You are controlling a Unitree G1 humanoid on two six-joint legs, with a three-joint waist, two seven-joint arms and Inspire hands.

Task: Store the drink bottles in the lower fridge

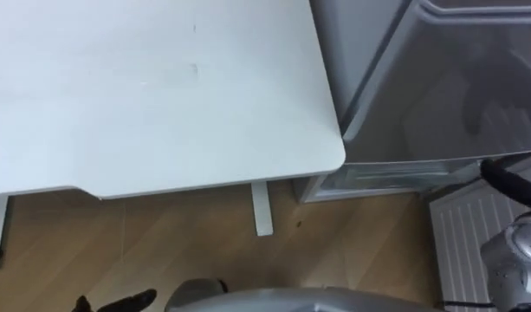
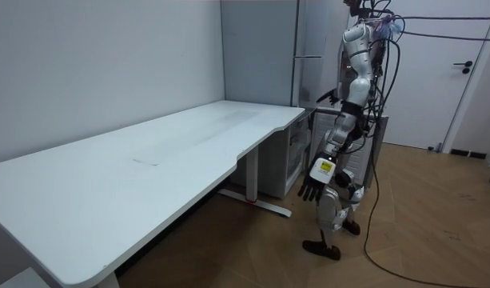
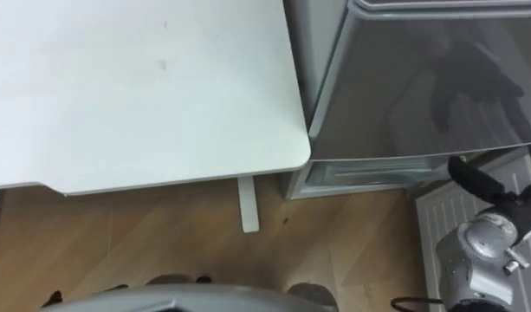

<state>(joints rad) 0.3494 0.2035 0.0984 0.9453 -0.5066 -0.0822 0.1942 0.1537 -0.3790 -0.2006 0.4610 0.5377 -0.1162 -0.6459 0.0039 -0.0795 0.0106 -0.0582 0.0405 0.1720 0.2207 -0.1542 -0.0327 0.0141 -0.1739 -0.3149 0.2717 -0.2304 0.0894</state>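
left hand (image 2: 310,190) low beside white table (image 2: 149,172)

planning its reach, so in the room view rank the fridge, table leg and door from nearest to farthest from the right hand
1. fridge, just behind the raised right hand
2. table leg, lower, toward the room view's left
3. door, far back at the room view's right

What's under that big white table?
Under the white table I can see its white legs and the wooden floor. From the robot's eye views, the tabletop covers most of the space beneath it.
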